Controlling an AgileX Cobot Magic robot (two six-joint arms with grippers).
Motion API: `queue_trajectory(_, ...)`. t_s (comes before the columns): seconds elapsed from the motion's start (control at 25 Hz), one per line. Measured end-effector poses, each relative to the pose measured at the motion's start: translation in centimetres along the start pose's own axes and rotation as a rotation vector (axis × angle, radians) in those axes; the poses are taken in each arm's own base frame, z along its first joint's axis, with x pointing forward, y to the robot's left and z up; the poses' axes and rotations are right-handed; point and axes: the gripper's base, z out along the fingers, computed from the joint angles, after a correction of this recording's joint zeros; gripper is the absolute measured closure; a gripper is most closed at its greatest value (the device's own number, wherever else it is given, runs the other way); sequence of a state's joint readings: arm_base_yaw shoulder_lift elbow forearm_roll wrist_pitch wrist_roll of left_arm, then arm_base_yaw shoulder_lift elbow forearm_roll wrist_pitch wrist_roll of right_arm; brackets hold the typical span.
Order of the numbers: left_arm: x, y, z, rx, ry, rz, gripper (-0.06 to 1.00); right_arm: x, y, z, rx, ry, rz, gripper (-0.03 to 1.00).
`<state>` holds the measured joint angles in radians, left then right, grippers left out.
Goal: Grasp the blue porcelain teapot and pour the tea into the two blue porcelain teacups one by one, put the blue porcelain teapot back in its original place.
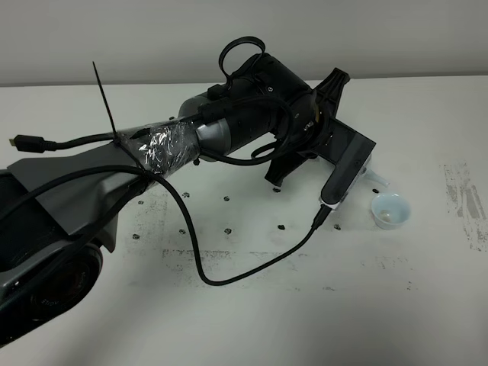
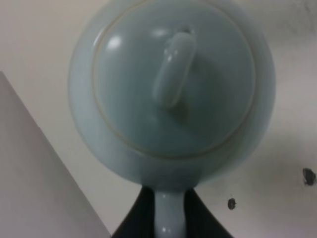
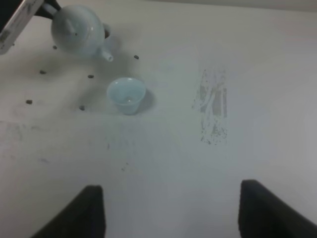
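left hand [image 2: 168, 220]: clamped on blue porcelain teapot [image 2: 173, 89] handle | right hand [image 3: 171, 210]: wide open above table [image 3: 173, 148]

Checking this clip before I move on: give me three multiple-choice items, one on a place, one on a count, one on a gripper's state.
1. In the high view the teacup stands: A) right of the left arm's tip; B) at the table's left edge; C) on the arm.
2. Teacups in the right wrist view: A) none; B) one; C) three.
3. The left gripper is: A) open; B) shut on a teacup; C) shut on the handle of the teapot.
Key: 1 A, it sits just past the tip; 2 B, a single cup shows; 3 C, the jaws flank the handle.
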<state>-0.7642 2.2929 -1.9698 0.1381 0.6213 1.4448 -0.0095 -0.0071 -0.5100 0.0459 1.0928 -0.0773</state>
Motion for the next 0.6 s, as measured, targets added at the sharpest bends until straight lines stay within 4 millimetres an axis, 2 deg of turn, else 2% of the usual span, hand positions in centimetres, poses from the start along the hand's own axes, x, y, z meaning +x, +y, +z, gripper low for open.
queue_trajectory(0.6, -0.93, 0.21, 0.13, -0.034, 0.003, 0.057, 0.91, 0.0, 0.0, 0.0, 0.0, 0.0, 0.0, 0.38)
